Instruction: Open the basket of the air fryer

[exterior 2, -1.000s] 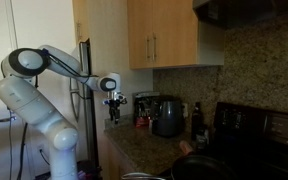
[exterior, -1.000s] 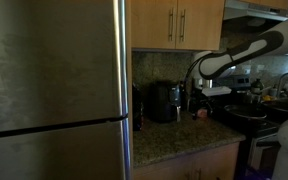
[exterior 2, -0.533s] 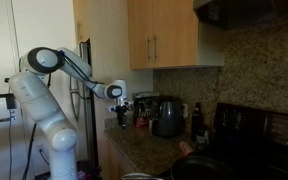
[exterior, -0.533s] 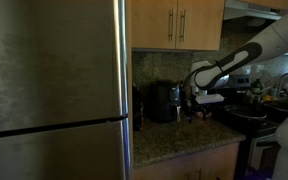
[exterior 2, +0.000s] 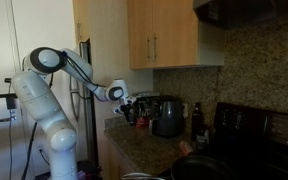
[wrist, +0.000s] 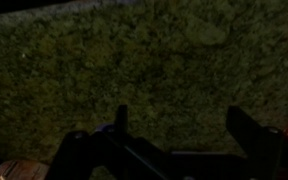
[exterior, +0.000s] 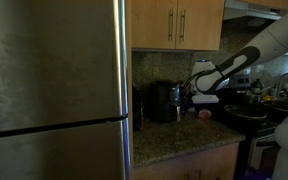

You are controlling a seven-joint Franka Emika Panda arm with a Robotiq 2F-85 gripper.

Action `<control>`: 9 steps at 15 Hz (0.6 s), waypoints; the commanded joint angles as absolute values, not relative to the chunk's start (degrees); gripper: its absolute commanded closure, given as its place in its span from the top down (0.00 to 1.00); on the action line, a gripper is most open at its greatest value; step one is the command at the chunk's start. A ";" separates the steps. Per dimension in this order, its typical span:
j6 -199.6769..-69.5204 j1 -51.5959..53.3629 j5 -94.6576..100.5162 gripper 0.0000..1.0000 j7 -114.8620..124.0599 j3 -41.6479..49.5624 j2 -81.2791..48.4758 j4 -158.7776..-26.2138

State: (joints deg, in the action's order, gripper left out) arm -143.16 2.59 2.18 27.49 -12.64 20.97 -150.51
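The air fryer (exterior: 164, 101) stands on the granite counter (exterior: 176, 137) against the back wall, just beside the tall stainless refrigerator (exterior: 54, 90) and below the wooden cabinets (exterior: 179, 22). It shows as a small dark box with a rounded top. The basket (exterior: 165, 110) is its front section, and it appears flush with the body, though the picture is too small and dim to show a handle or a seam. In an exterior view the gripper (exterior: 192, 102) hangs just beside the air fryer, on the side away from the refrigerator and low over the counter, with the arm (exterior: 234, 62) reaching in from the stove side. Whether it touches the appliance cannot be told. In an exterior view the white arm (exterior 2: 74, 65) stretches from its base out to the gripper (exterior 2: 134, 107) at the counter's far end. The wrist view is very dark. It shows speckled stone filling the frame and the two fingers (wrist: 121, 120) rising from the bottom edge, spread well apart with nothing between them.
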 commanded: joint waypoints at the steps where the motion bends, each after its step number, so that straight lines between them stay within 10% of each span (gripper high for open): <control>1: -153.57 -4.78 13.76 1.00 37.13 -16.79 17.33 -150.91; 9: -154.07 -5.29 17.26 1.00 39.76 -16.30 15.83 -150.41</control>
State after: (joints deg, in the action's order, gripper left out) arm -152.73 -4.77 15.21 39.67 -16.39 17.63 -150.68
